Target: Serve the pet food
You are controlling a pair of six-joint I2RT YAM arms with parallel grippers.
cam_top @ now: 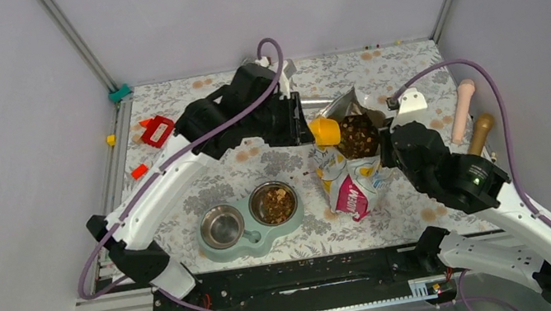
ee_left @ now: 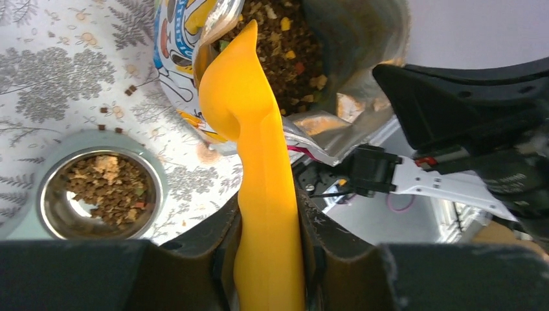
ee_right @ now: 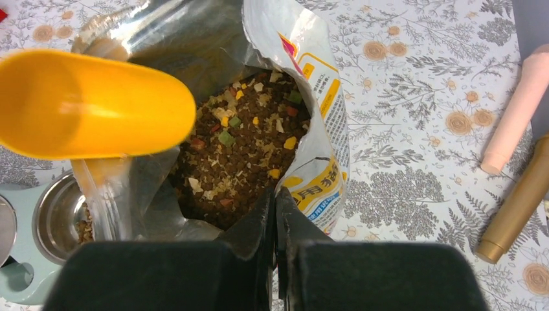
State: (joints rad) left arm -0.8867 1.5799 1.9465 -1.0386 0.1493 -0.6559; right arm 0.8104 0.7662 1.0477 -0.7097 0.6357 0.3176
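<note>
Feeder (cam_top: 251, 243): left of the left fingers and nearer the robot's base.
Bag (ee_right: 317, 116): open; near rim pinched in right gripper (ee_right: 275, 207), fingers closed tight.
Scoop (ee_left: 246, 110): handle clamped in left gripper (ee_left: 268, 220), fingers part-spread; tip at bag mouth.
Pet food (ee_right: 239, 155): inside bag, just beyond right fingertips; more in one feeder bowl (ee_left: 100, 191).

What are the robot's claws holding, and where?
The left claw grips the orange scoop by its handle. The right claw pinches the edge of the pet food bag's open mouth.
</note>
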